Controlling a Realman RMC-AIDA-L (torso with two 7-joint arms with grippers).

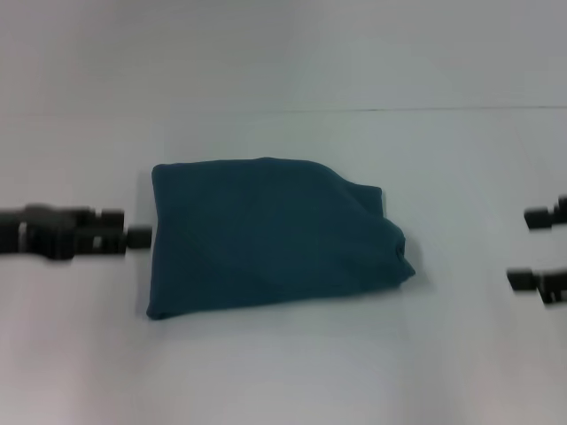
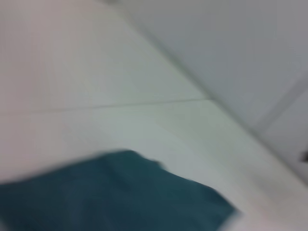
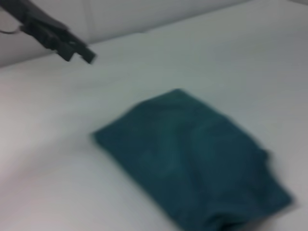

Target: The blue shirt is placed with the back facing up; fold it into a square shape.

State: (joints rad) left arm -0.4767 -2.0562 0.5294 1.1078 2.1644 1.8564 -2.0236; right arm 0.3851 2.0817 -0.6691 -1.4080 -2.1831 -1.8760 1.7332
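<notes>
The blue shirt (image 1: pixel 266 235) lies folded into a rough rectangle in the middle of the white table, with a bunched, rounded right end. It also shows in the left wrist view (image 2: pixel 110 192) and the right wrist view (image 3: pixel 192 154). My left gripper (image 1: pixel 137 236) is well above the table just off the shirt's left edge and holds no cloth; the right wrist view also shows this left gripper (image 3: pixel 79 50), apart from the cloth. My right gripper (image 1: pixel 530 249) is at the far right edge of the head view, open, well clear of the shirt.
The white table (image 1: pixel 283 372) spreads bare on all sides of the shirt. A thin seam line (image 1: pixel 399 110) runs across the table behind it. A pale wall stands beyond the table (image 2: pixel 250 57).
</notes>
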